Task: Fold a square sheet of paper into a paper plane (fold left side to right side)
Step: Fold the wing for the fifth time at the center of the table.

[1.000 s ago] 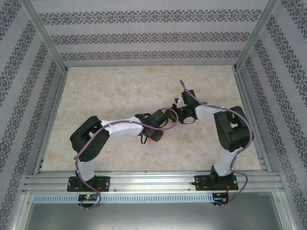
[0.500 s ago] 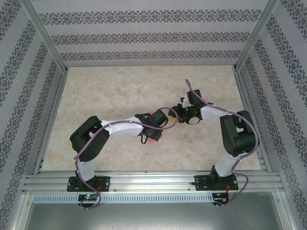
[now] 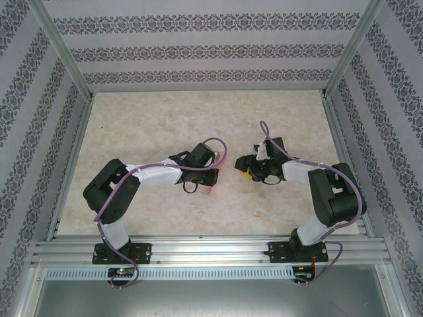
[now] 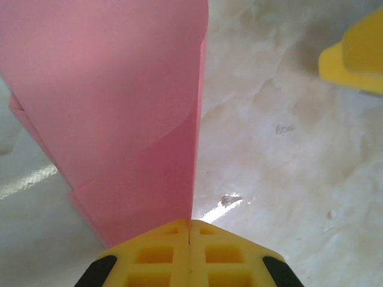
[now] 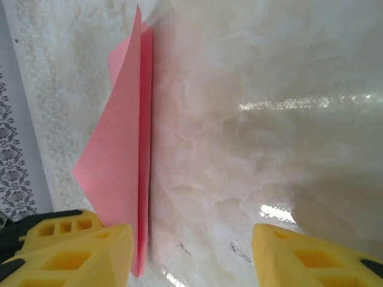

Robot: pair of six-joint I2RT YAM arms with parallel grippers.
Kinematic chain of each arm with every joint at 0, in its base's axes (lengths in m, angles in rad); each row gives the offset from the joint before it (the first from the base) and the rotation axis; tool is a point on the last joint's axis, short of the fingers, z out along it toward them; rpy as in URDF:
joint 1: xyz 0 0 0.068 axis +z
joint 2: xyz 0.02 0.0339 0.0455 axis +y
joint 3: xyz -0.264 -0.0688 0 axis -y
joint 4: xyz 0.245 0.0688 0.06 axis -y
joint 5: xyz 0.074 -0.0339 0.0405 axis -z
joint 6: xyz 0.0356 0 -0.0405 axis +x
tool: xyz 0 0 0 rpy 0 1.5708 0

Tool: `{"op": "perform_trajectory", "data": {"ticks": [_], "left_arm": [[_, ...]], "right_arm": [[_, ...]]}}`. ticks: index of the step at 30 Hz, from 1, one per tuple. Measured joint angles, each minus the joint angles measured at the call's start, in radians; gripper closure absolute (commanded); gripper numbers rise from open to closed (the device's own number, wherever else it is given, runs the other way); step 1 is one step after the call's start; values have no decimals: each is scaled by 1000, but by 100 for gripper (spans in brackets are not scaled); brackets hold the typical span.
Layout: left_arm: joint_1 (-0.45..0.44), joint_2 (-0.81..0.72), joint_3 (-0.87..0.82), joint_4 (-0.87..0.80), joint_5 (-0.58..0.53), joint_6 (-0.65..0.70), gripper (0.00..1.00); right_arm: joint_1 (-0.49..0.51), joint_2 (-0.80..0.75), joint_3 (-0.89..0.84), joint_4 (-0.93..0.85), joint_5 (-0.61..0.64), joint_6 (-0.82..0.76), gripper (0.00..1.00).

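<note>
Inside clamped left claw (image 4: 190,230): paper plane (image 4: 119,107) (right claw (image 5: 191,245) agape).

The left arm (image 3: 155,175) reaches from its base at the near left toward the middle of the bench (image 3: 152,125), with the elbow bent. Its left hand (image 4: 190,226) has both yellow fingers pressed together, pinching the folded pink paper (image 4: 119,107) at one end. The right arm (image 3: 324,191) rises from the near right and points left, low over the bench, and the right hand (image 5: 191,239) has its fingers (image 5: 90,251) spread wide apart, facing the left hand across a gap.
</note>
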Motion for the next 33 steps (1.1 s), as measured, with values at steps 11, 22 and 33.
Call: {"op": "perform_trajectory", "data": {"ticks": [11,22,33], "left_arm": [[50,-1,-86,206,161,-148,100],[81,0,-156,346,217,-256,100],[97,33,-186,449,246,-332,100]], "right_arm": [[106,28,-4,115,8,36,45],[156,135,50,166,22,90,52],[172,193,103,177,39,110,58]]}}
